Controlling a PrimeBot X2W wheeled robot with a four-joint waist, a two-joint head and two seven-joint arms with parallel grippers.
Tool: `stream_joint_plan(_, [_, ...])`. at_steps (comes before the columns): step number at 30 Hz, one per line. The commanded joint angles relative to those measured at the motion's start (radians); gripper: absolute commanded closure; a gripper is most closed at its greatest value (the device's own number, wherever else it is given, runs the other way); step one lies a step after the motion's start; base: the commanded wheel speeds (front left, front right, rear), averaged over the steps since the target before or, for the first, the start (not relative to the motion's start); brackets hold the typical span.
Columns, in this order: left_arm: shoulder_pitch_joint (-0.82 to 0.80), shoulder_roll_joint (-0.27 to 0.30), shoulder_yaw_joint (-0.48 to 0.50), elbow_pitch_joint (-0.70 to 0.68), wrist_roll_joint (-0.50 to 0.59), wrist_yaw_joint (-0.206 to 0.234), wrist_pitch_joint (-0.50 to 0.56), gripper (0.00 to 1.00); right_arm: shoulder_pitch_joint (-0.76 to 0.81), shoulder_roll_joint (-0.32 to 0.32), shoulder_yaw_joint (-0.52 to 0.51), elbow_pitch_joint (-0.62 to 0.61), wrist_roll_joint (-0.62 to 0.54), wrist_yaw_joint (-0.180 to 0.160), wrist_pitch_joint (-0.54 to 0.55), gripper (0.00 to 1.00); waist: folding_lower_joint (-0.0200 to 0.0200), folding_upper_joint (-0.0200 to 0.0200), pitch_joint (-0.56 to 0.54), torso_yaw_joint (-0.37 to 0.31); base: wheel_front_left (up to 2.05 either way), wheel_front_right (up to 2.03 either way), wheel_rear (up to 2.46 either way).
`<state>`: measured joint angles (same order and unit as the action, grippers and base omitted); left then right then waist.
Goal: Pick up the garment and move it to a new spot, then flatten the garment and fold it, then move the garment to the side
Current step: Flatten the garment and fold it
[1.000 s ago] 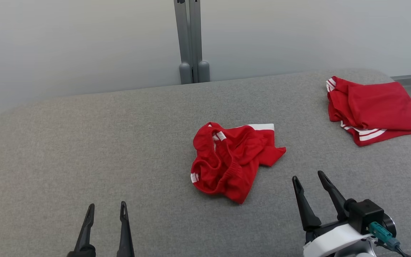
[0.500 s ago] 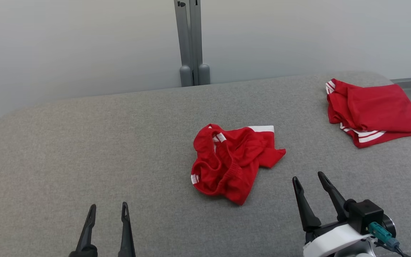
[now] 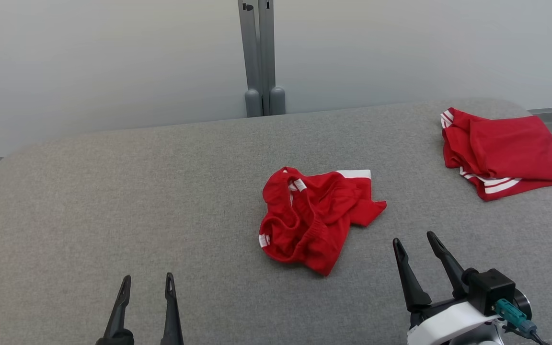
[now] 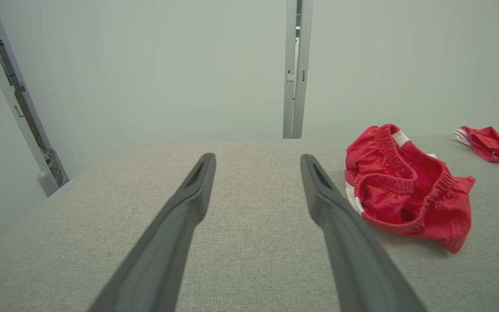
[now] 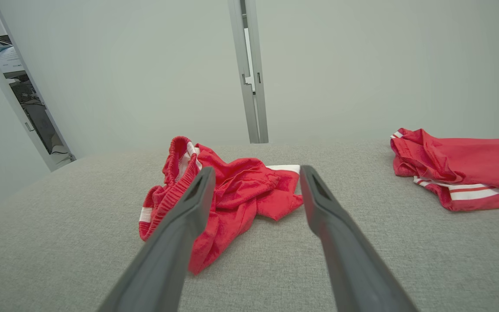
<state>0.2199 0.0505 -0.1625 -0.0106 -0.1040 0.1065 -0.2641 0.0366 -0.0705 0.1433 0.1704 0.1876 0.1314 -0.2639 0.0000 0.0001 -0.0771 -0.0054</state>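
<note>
A crumpled red garment [image 3: 314, 218] with white trim and an elastic waistband lies bunched near the middle of the grey padded table [image 3: 113, 201]. It also shows in the left wrist view [image 4: 405, 190] to the right of my fingers, and in the right wrist view [image 5: 228, 195] just beyond and left of my fingers. My left gripper [image 3: 147, 281] stands open at the lower left, well short of the garment. My right gripper [image 3: 415, 239] stands open at the lower right, a little nearer than the garment's right edge. Neither touches the cloth.
A second red garment [image 3: 501, 151] with white stripes lies folded at the table's far right edge, also seen in the right wrist view [image 5: 461, 169]. A grey post [image 3: 260, 57] stands behind the table against the pale wall. The table's left half is bare grey fabric.
The whole head view has shifted slightly down and right, so the camera moved. Both grippers stay open and the garments lie as before.
</note>
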Motion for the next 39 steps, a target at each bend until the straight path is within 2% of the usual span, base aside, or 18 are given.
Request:
stream_joint_plan(1, [0.006, 0.0, 0.0, 0.001, 0.009, 0.005, 0.0, 0.0, 0.014, 0.001, -0.001, 0.001, 0.003, -0.002, 0.0, 0.0, 0.0, -0.0001, 0.001, 0.001, 0.0, 0.0, 0.0])
stream_joint_plan(16, [-0.006, 0.0, -0.01, 0.015, 0.023, -0.009, 0.0, 0.0, 0.01, 0.0, -0.001, 0.003, -0.001, -0.002, 0.0, 0.0, 0.0, -0.0001, 0.015, 0.003, 0.0, 0.0, 0.0])
stream_joint_plan(20, [-0.04, 0.0, -0.036, 0.025, 0.019, -0.031, 0.0, 0.0, -0.001, -0.003, -0.001, 0.002, -0.002, -0.002, 0.0, 0.0, 0.0, -0.0001, 0.032, 0.0, 0.0, 0.0, 0.0])
stream_joint_plan(24, [-0.094, 0.001, -0.079, 0.04, -0.006, -0.071, 0.0, 0.0, -0.017, -0.008, 0.004, 0.002, -0.005, -0.002, 0.0, 0.0, 0.0, -0.0001, 0.056, -0.006, 0.0, 0.0, 0.0])
stream_joint_plan(32, [-0.274, 0.001, -0.238, 0.099, -0.09, -0.153, 0.001, 0.0, -0.053, -0.021, 0.008, -0.012, -0.013, -0.002, 0.0, 0.0, 0.0, -0.0001, 0.145, -0.031, 0.0, 0.0, 0.0])
stream_joint_plan(39, [-0.507, 0.002, -0.439, 0.161, -0.149, -0.202, 0.08, 0.0, -0.124, -0.026, 0.013, -0.023, -0.021, -0.002, 0.0, 0.0, 0.0, -0.0001, 0.284, -0.052, 0.0, 0.0, 0.0])
